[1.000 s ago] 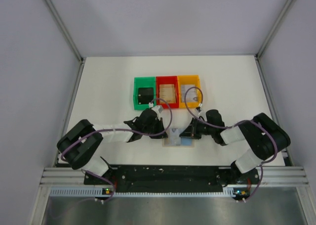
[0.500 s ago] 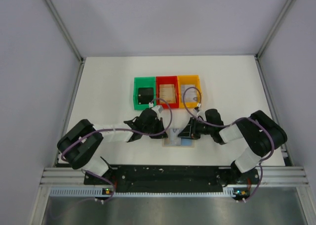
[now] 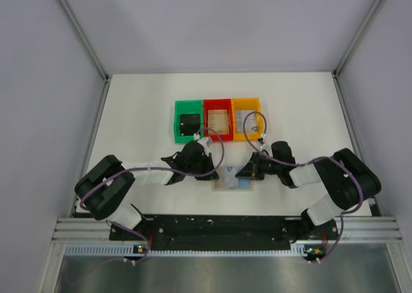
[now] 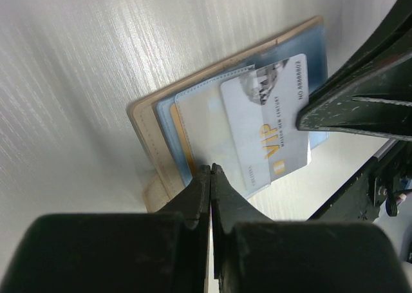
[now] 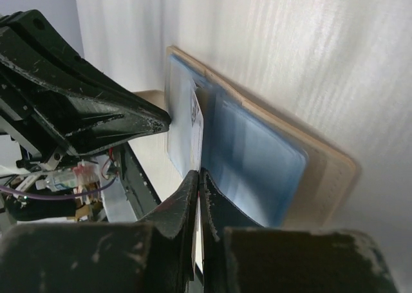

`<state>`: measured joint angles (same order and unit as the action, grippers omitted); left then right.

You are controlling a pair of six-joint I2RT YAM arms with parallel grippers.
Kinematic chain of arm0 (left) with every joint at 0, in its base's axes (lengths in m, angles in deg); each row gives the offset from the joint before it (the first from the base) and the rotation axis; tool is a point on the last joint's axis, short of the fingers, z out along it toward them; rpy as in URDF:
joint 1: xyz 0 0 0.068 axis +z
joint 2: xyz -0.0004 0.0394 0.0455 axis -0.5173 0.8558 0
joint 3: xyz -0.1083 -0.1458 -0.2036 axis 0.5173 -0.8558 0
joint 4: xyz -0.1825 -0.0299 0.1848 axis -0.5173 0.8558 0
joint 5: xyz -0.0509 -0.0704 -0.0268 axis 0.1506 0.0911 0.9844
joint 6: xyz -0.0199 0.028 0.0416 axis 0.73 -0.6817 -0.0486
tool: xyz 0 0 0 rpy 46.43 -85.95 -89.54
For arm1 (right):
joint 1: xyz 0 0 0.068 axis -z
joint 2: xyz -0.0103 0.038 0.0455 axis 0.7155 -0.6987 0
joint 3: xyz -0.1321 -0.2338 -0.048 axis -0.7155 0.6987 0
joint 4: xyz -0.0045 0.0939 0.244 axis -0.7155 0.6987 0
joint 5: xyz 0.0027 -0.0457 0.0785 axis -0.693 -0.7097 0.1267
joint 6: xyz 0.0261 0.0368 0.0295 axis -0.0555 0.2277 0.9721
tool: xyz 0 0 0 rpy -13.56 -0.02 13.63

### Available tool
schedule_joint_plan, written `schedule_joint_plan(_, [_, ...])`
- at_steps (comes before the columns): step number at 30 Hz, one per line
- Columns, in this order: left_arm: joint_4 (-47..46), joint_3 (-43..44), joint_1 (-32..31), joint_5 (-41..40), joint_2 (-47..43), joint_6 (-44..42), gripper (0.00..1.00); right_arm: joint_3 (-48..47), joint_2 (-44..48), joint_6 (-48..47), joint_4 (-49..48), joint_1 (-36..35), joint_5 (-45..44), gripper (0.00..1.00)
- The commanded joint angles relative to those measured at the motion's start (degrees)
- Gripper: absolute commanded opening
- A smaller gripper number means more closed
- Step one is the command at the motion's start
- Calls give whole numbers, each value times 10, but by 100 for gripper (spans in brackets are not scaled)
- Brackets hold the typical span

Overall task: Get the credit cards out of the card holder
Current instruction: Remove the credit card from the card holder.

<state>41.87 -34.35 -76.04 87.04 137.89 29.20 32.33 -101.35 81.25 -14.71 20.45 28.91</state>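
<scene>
On the white table, close to its near edge and between the two arms, the card holder lies open and flat with the blue inside up. It is well in front of the green bin, red bin and orange bin.

A silver VIP card sits partly out of its clear pocket, slanting toward the right arm.

Left gripper: fingers clenched together, tips bearing down on the holder's left part as a pin. Whether they nip any flap I cannot tell.

Right gripper: fingers closed on the card's free edge, and the bite looks shallow.

Step in hand, as I read it: draw this card clear of the pocket.
- Pull along the pocket's own line, low and flat. An upward pull would likely bow the card or lift the holder.
- Hold the left pin firm so the holder cannot slide with the card.
- The grip is thin, so go slowly and watch for slip at the fingertips.
</scene>
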Motion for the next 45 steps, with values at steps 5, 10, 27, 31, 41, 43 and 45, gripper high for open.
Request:
schedule_joint_plan(5, [9,-25,10,-10,-6,2,0,31,142,-51,97,33,-29,0])
schedule_joint_plan(10, [-18,-38,10,-8,-45,21,2,41,216,-48,137,32,-46,0])
schedule_joint_plan(27, [-336,-144,-22,22,-205,130,71,141,401,160,-145,33,-80,0])
schedule_joint_plan(31, [-405,-138,-44,26,-176,141,71,152,404,189,-200,32,-88,0])
schedule_joint_plan(41, [-556,-128,-64,50,-98,171,52,162,404,211,-250,26,-84,0])
schedule_joint_plan(43, [-574,-130,-64,48,-94,171,40,161,404,210,-249,26,-83,0])
schedule_joint_plan(45, [-585,-130,-64,47,-94,171,32,161,404,209,-250,26,-81,0])
